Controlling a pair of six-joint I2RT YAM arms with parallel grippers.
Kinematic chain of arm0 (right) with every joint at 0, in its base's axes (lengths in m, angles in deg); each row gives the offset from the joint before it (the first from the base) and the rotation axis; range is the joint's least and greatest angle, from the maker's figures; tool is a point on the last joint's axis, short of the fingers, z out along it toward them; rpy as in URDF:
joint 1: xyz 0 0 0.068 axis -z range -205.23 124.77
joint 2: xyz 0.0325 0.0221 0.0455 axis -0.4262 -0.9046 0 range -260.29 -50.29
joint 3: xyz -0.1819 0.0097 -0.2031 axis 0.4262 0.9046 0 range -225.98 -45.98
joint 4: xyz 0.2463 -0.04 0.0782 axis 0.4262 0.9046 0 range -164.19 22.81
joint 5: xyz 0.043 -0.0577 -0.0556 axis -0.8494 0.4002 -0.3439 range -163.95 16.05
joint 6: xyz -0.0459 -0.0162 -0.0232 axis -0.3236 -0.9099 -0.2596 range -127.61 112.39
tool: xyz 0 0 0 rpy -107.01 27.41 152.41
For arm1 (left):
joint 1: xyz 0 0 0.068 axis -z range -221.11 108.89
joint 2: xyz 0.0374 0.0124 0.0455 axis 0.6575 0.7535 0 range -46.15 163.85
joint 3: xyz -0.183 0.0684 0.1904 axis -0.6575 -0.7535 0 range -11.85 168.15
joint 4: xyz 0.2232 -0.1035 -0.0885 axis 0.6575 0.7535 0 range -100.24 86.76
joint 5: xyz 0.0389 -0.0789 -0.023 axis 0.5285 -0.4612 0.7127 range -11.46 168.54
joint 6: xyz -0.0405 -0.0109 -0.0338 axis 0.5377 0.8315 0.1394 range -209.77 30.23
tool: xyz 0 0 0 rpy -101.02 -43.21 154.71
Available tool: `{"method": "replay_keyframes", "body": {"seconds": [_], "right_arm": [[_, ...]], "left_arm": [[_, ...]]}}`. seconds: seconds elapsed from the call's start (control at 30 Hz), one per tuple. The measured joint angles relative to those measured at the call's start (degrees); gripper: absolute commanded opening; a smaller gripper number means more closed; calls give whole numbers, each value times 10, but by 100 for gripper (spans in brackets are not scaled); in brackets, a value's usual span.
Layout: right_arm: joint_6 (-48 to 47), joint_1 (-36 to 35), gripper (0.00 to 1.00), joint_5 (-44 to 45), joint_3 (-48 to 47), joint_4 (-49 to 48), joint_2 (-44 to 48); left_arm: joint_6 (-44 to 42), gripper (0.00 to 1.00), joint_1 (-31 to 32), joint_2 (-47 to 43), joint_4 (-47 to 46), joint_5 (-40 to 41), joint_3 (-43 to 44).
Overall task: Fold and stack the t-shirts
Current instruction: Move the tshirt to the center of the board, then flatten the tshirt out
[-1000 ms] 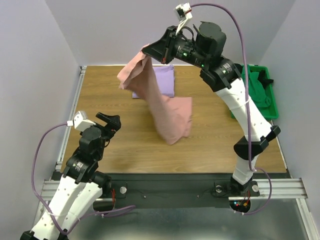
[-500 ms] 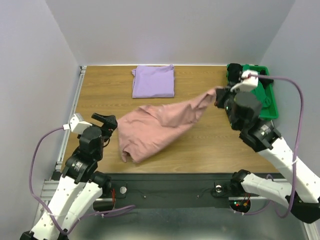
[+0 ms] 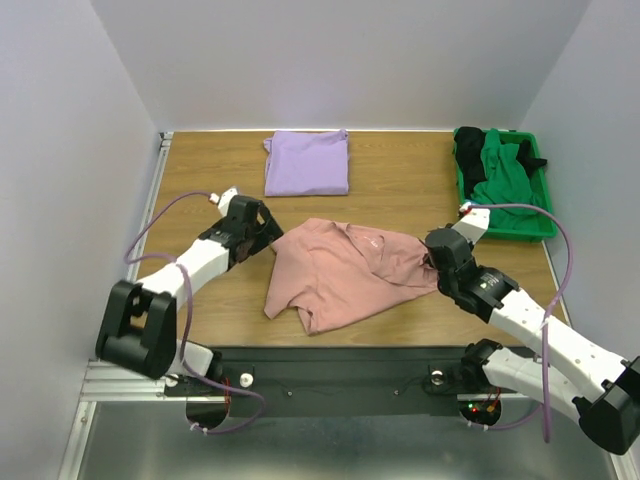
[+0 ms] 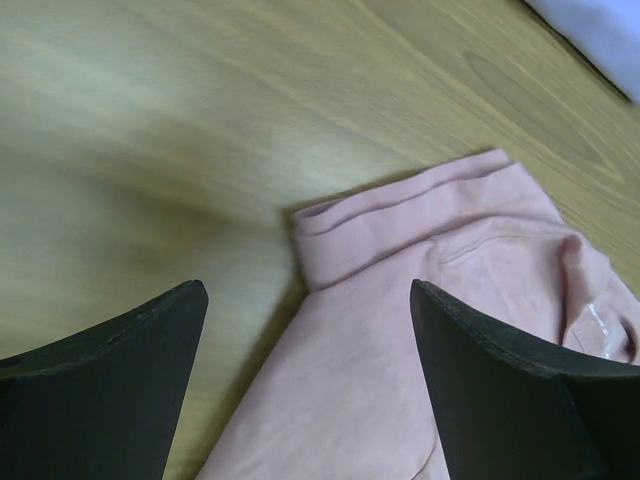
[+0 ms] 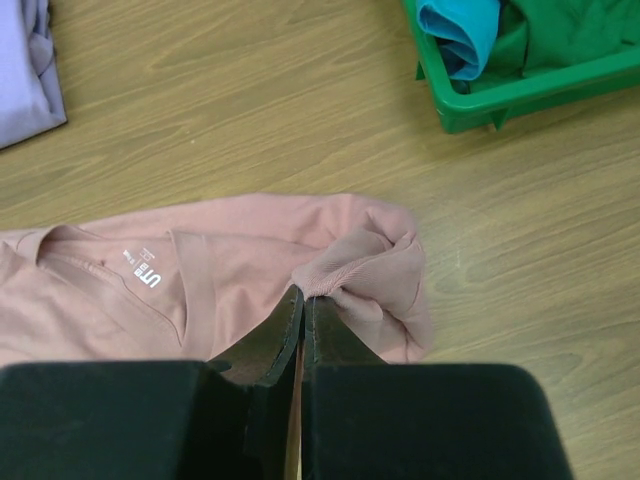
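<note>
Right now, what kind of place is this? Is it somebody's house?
Probably a robot lab, not a house. A left arm and right arm are bolted by a wooden table boxed in by plain walls. On it lie a pink shirt, a lavender shirt and a green bin of clothes.

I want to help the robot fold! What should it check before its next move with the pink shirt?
1. The right gripper is shut on the pink shirt: ok.
2. The left gripper is open by a shirt corner: ok.
3. The pink shirt lies flat: not ok, bunched.
4. The lavender shirt is folded, apart from it: ok.
5. The left gripper touches cloth: no.
</note>
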Motion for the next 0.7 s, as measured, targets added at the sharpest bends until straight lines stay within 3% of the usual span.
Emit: {"method": "replay_keyframes", "body": {"seconds": [0.13,0.47,0.7], "right_arm": [[9,3,0,-2,0,-5,-15],[25,12,0,-16,20,-9,-43],[25,21,1,-16,27,-10,-29]], "left_arm": [[-35,93,16,101,-32,-69,87],[-73,91,114,268,-54,-108,281],[-72,80,156,377,-14,-107,362]]}}
